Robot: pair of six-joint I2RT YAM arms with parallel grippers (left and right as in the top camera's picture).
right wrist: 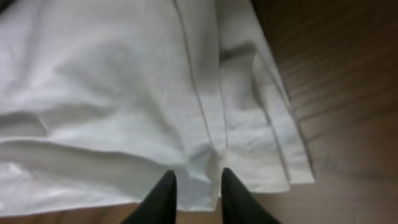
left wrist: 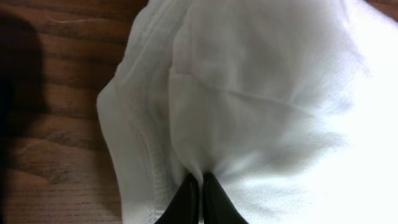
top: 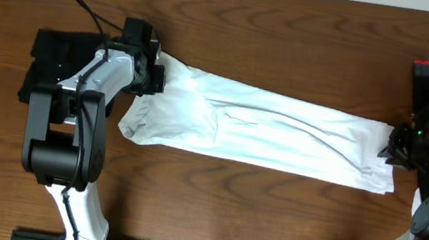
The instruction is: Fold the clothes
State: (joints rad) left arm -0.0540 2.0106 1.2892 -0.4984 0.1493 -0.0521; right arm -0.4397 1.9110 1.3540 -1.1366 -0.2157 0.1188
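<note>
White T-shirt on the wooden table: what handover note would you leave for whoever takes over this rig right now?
Left gripper: shut on one end of the plain white fabric T-shirt.
Right gripper: jaws apart, hovering above the hem at the other end.
Shirt lies stretched in a long band across the brown wooden table.
Done: narrowed lengthwise, it seems.
To do: fold it end to end.

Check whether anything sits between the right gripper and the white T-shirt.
Nothing visible does. The right gripper has its fingers above the edge of the white T-shirt, with only wooden table beside it.
</note>
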